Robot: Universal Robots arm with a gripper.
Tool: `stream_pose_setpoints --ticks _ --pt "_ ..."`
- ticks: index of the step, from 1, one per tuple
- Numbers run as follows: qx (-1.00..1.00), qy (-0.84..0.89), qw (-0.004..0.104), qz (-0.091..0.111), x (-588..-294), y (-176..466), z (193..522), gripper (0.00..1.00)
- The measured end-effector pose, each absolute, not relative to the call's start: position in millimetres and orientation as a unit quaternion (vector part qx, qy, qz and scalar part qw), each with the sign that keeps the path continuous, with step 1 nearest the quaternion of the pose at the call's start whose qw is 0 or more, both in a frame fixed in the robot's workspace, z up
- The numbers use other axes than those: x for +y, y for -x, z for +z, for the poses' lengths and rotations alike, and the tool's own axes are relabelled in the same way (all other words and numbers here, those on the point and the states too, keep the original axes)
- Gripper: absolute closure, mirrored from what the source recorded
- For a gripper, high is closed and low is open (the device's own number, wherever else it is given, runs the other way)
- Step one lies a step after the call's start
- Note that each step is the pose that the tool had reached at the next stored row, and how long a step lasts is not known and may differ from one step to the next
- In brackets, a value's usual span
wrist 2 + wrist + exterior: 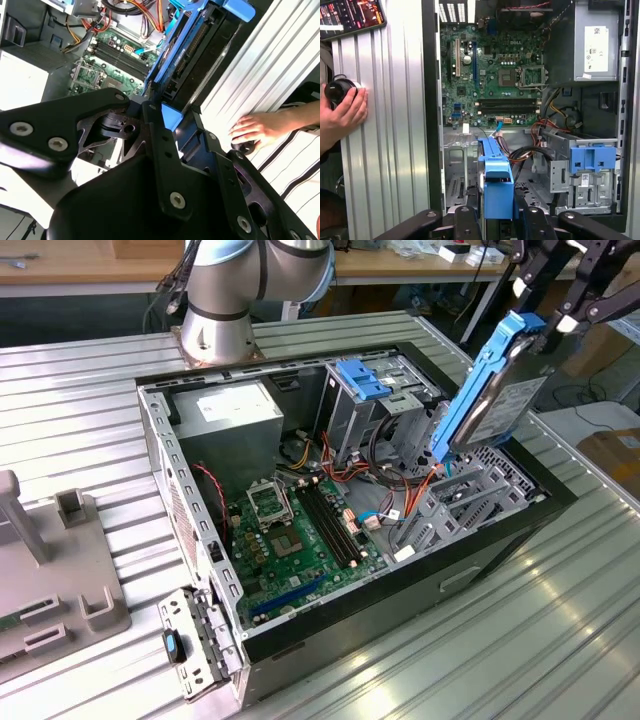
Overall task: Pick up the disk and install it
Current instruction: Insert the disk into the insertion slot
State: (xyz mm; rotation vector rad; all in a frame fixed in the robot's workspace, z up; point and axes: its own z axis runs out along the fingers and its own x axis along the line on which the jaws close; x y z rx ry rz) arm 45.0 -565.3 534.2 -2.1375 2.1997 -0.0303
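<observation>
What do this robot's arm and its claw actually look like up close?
The arm is built from thick, rounded silver-grey joints on a flared round base. The gripper is matte black: flat, angular bars linked at pivots and studded with shiny silver bolt heads.

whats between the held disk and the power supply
In the exterior view, the metal cage topped by a blue bracket stands between the disk and the power supply.
</observation>
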Motion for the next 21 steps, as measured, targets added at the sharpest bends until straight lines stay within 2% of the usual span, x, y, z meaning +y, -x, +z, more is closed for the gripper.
stream_pose_setpoints --ticks 13,21 --pt "0.718 0.695 0.037 -0.01 -556 -33 513 0.64" --pt "0.718 0.695 0.037 -0.01 -554 -60 511 0.64"
